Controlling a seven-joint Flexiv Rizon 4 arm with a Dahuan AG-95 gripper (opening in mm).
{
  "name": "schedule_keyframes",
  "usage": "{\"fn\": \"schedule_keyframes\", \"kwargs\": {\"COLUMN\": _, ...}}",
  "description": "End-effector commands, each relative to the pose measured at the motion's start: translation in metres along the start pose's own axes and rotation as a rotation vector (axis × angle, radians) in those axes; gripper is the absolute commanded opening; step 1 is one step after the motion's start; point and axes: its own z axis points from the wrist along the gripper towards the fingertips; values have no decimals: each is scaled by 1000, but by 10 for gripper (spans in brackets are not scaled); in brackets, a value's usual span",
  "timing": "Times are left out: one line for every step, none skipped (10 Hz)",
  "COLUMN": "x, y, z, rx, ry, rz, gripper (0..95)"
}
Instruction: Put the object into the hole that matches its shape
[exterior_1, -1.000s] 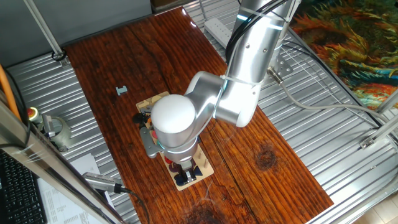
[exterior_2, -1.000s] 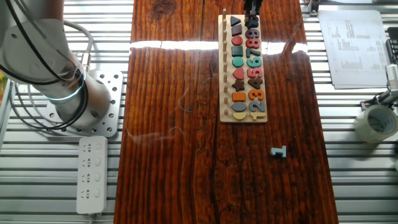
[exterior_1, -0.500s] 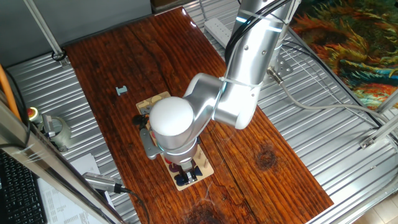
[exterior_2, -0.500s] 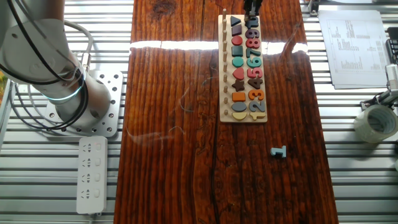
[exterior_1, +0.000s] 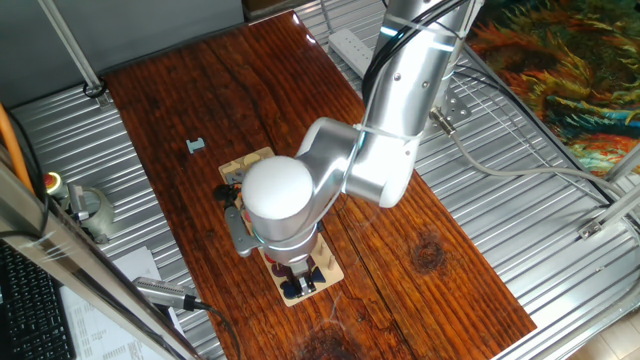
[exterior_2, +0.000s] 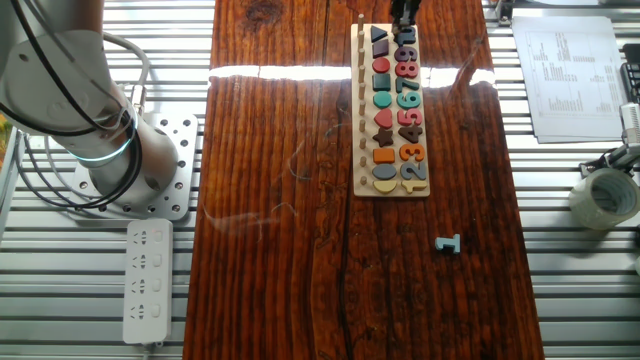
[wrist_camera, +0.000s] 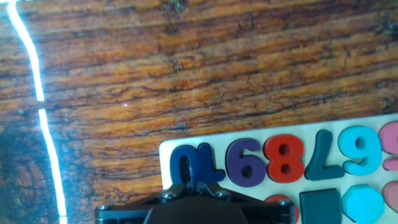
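Note:
The object is a dark navy-blue "10" piece (wrist_camera: 185, 165). It lies at the end of the number row on the wooden shape board (wrist_camera: 166, 149), beside a purple "9". My gripper (wrist_camera: 200, 185) is directly over it, with the jaws drawn close together at the piece's lower edge. In the other fixed view the gripper (exterior_2: 405, 14) is at the far end of the board (exterior_2: 360, 120), with the navy piece (exterior_2: 405, 35) just below the fingers. In one fixed view the arm hides most of the board (exterior_1: 326, 272).
A small pale grey-blue piece (exterior_2: 448, 243) lies on the wood table away from the board; it also shows in one fixed view (exterior_1: 196, 146). A tape roll (exterior_2: 605, 196) and papers (exterior_2: 570, 75) sit on the metal side. A power strip (exterior_2: 147, 280) lies by the arm base.

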Motion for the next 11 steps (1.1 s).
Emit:
{"fn": "schedule_keyframes", "kwargs": {"x": -6, "y": -3, "z": -6, "rx": 0, "ry": 10, "rz": -2, "gripper": 0}}
{"fn": "schedule_keyframes", "kwargs": {"x": -10, "y": -8, "z": -12, "rx": -3, "ry": 11, "rz": -1, "gripper": 0}}
{"fn": "schedule_keyframes", "kwargs": {"x": -15, "y": -19, "z": -23, "rx": -4, "ry": 10, "rz": -12, "gripper": 0}}
{"fn": "schedule_keyframes", "kwargs": {"x": -19, "y": -31, "z": -32, "rx": -5, "ry": 10, "rz": -25, "gripper": 0}}
{"fn": "schedule_keyframes", "kwargs": {"x": -24, "y": -46, "z": -44, "rx": -8, "ry": 10, "rz": -40, "gripper": 0}}
{"fn": "schedule_keyframes", "kwargs": {"x": -28, "y": -63, "z": -55, "rx": -6, "ry": 10, "rz": -55, "gripper": 0}}
{"fn": "schedule_keyframes", "kwargs": {"x": -31, "y": -85, "z": -68, "rx": -5, "ry": 16, "rz": -69, "gripper": 0}}
{"fn": "schedule_keyframes", "kwargs": {"x": -31, "y": -94, "z": -74, "rx": -4, "ry": 16, "rz": -72, "gripper": 0}}
{"fn": "schedule_keyframes", "kwargs": {"x": -31, "y": -109, "z": -83, "rx": 8, "ry": 14, "rz": -76, "gripper": 0}}
{"fn": "schedule_keyframes", "kwargs": {"x": -30, "y": -120, "z": -88, "rx": 13, "ry": 13, "rz": -82, "gripper": 0}}
{"fn": "schedule_keyframes", "kwargs": {"x": -30, "y": -135, "z": -96, "rx": 12, "ry": 16, "rz": -95, "gripper": 0}}
